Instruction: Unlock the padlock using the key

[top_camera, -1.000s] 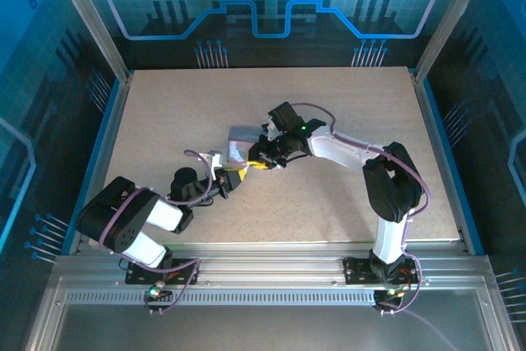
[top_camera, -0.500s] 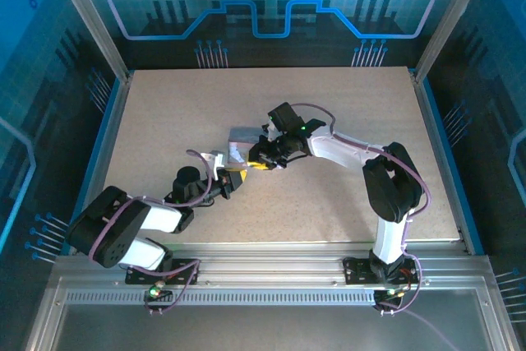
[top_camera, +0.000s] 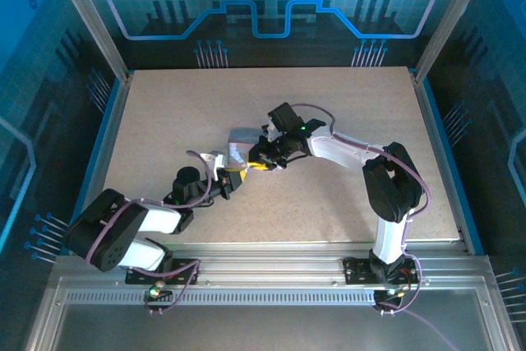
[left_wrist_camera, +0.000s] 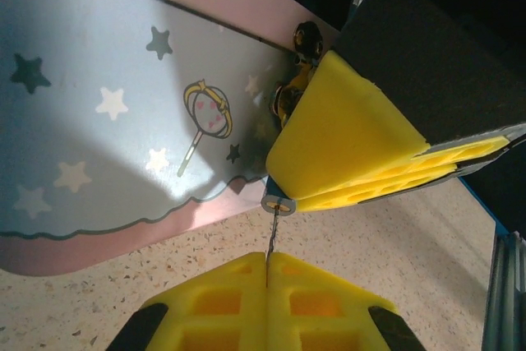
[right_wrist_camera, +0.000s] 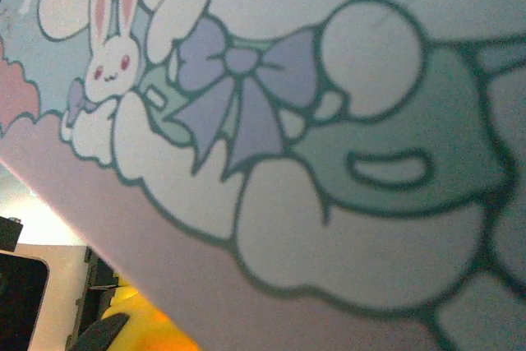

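**Padlock** (left_wrist_camera: 279, 203). Largely hidden. A small silvery-blue rounded end shows between the yellow fingers (left_wrist_camera: 345, 141) of the right hand (top_camera: 260, 161), which are clamped on it just in front of the tin's side wall. Body and shackle cannot be made out. A brassy glint above the fingers is too blurred to name.

**Key** (left_wrist_camera: 270, 240). A thin dark metal sliver, seen edge-on. Its lower part is buried between the ribbed yellow pads of the left hand (left_wrist_camera: 267, 267), which is clenched tight on it. The tip reaches up to the padlock's exposed end; whether it has entered cannot be told.

**Tin** (left_wrist_camera: 123, 113). Rectangular and smooth, with a glossy print in pale blue and pink: stars, a wand, a scalloped border. The right wrist view shows a rabbit, a lilac bow and cloud shapes, all blurred and cut off by the frame.

**Table** (top_camera: 345, 104). Speckled beige with a matte grain. From above, both hands meet at the tin's near corner.
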Robot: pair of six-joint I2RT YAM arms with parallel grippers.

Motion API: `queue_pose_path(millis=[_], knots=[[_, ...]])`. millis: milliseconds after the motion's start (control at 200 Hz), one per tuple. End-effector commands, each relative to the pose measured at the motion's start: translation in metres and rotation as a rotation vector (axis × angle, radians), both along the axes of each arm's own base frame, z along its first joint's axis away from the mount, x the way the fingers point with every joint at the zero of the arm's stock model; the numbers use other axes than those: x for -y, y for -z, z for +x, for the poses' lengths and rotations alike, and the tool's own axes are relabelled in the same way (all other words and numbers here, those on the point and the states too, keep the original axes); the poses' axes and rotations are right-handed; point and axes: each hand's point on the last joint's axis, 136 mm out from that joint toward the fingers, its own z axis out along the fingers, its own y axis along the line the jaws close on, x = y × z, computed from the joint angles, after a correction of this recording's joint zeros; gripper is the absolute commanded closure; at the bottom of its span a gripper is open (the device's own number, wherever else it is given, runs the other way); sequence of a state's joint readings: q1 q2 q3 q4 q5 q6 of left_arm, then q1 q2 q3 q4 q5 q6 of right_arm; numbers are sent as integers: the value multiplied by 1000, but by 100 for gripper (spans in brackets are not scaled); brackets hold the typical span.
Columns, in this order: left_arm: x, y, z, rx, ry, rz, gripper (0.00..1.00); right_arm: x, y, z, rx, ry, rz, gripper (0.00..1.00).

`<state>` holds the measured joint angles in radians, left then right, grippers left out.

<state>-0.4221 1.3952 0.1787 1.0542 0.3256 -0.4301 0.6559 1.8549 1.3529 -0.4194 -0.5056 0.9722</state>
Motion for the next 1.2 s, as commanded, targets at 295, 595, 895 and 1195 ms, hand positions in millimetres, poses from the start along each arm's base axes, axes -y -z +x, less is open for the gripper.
queue_pose_path(millis=[295, 595, 895, 1195], knots=[[-1, -22, 1, 109, 4, 57, 100, -16, -21, -14, -3, -70, 59, 100], [7, -35, 5, 152, -3, -24, 100, -25, -26, -15, -33, -50, 109, 100], [10, -44, 12, 169, -19, -99, 100, -29, -13, -25, -69, -68, 105, 100], [23, -43, 18, 145, 13, -156, 100, -30, -7, -25, -75, -56, 114, 100]])
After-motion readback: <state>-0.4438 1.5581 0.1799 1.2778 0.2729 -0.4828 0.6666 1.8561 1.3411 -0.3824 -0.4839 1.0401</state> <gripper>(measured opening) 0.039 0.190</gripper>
